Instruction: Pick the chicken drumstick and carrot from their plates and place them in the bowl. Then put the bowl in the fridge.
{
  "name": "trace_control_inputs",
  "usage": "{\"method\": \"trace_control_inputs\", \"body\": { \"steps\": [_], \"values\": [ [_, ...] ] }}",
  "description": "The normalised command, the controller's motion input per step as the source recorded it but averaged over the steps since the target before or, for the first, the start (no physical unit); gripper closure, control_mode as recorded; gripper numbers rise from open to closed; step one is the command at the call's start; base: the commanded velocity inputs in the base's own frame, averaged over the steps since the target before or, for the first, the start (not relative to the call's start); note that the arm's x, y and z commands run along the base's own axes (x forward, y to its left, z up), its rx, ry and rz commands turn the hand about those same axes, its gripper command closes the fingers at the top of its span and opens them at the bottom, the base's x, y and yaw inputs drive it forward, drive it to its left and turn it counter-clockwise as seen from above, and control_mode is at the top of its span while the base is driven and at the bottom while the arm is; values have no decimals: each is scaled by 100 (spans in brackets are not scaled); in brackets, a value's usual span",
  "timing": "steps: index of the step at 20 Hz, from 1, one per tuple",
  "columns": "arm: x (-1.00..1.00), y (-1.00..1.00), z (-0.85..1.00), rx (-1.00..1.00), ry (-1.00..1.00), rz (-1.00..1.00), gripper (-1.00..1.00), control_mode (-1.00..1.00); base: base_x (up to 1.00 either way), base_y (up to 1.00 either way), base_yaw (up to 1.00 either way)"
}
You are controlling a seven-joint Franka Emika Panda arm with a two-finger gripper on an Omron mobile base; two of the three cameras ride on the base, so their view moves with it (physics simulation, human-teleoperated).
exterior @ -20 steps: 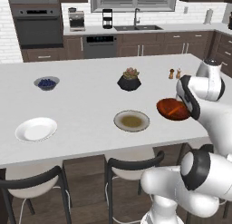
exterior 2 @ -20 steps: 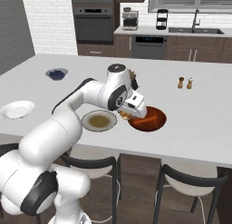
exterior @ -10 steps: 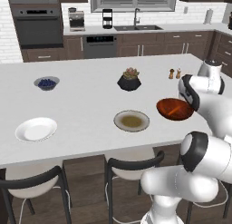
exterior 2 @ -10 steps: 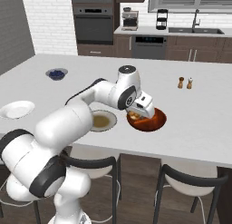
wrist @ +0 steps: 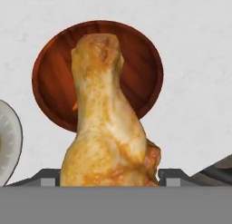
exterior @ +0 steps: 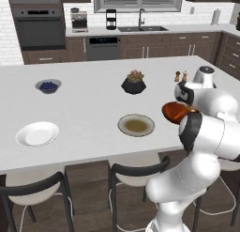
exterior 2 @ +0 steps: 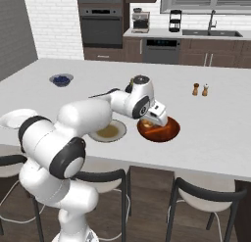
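In the hand view the golden-brown chicken drumstick [wrist: 106, 128] stands between my fingertips, and my gripper [wrist: 110, 175] is shut on it. Straight beyond it lies the reddish-brown bowl [wrist: 140, 60]. An orange sliver of the carrot [wrist: 74, 106] peeks out inside the bowl, mostly hidden by the drumstick. From the base, the gripper [exterior: 185, 102] [exterior 2: 158, 115] hangs just over the bowl [exterior: 174, 113] [exterior 2: 162, 132]. Left of the bowl sits the grey-tan plate [exterior: 136, 125] [exterior 2: 109, 133] [wrist: 8, 141]. The white plate [exterior: 37, 134] [exterior 2: 12, 118] lies farther left. The fridge is out of view.
A black plant pot [exterior: 134, 83] stands mid-counter, a small grey blueberry bowl [exterior: 48, 86] [exterior 2: 61, 80] at the far left, salt and pepper shakers [exterior: 180, 76] [exterior 2: 200, 89] behind the bowl. Stools [exterior: 136, 172] line the counter's near edge.
The arm's elbow has swung round while the gripper, still holding the drumstick, has stayed over the bowl with only a small shift.
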Motion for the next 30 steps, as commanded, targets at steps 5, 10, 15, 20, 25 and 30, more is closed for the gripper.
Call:
{"method": "trace_control_inputs", "body": {
  "steps": [5, 10, 15, 20, 25, 30],
  "values": [
    [49, -10, -38, 4, 0, 4, 100, -100, 0, 0, 0],
    [36, -19, -25, 2, 0, 3, 100, -100, 0, 0, 0],
    [34, 0, -28, 0, 0, 0, 100, -100, 0, 0, 0],
    [33, 3, -40, 0, 0, 0, -100, -100, 0, 0, 0],
    [23, 1, -33, 0, 0, 0, -100, -100, 0, 0, 0],
    [1, 0, -2, 0, 0, 0, -100, -100, 0, 0, 0]
  ]
}}
